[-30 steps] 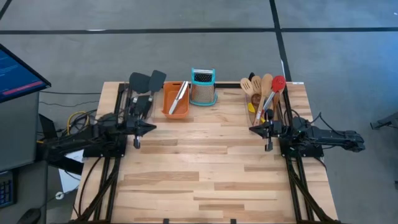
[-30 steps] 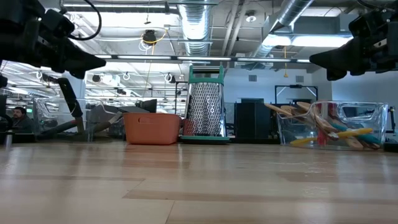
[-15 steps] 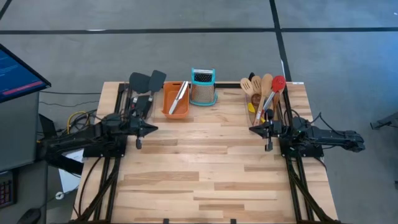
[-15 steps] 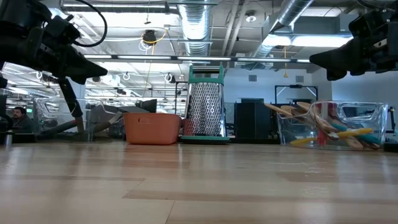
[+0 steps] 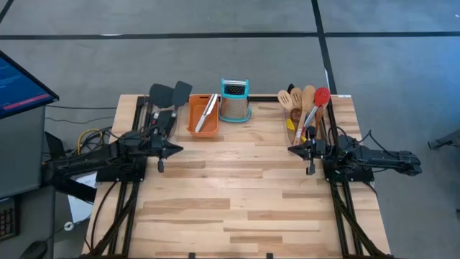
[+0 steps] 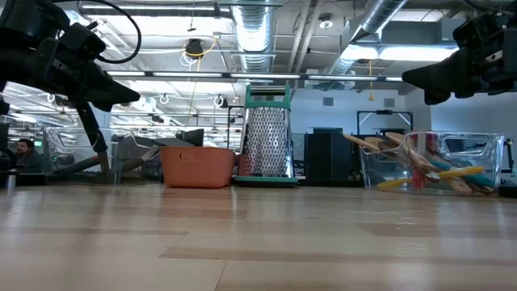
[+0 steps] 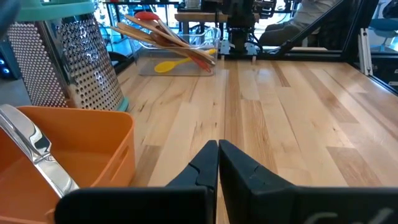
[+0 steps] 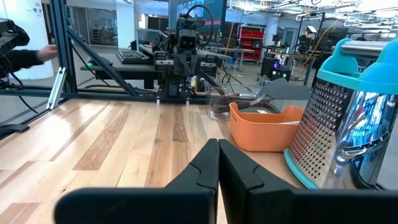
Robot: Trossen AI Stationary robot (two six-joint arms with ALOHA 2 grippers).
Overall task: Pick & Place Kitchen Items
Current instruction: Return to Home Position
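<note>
Both arms parked with nothing held, and one steel tool left outside the bins

The left gripper hangs over the table's left side, and the right gripper faces it from the right side. Each wrist view shows the jaws pressed together around nothing. Wooden and coloured spoons stand bunched in the right bin, their heads fanning out past its far end. The black turners lean out of the left bin at the far left. The steel tool lies in the orange tray, with its long axis running near to far and its far end leaning a little right. It is just far and right of the left gripper and well apart from the right one, so if it is to be moved, the left arm looks the better placed
</note>
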